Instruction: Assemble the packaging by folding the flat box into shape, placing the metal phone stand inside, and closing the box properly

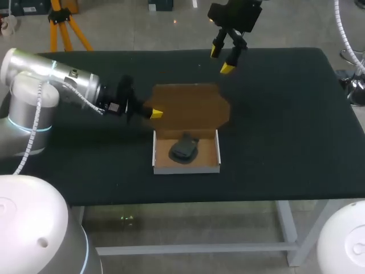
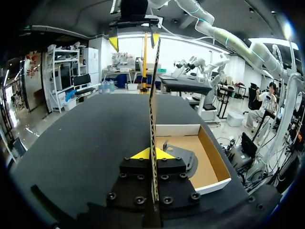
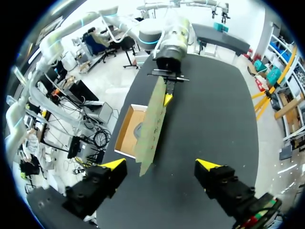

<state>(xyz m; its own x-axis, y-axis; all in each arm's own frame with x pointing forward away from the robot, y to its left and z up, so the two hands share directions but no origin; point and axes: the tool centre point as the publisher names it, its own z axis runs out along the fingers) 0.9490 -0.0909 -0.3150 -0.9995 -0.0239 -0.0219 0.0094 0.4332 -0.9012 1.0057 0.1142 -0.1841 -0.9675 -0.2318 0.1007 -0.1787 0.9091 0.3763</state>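
Phone stand (image 1: 184, 149) inside open box (image 1: 186, 168), left claw (image 1: 156, 114) pinching upright lid (image 1: 191, 105), right claw (image 1: 221, 60) spread

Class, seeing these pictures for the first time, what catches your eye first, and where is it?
A cardboard box sits mid-table with its brown lid standing upright, the left gripper shut on the lid's edge. A dark phone stand lies inside the box. The right gripper hangs open above the far side of the table.
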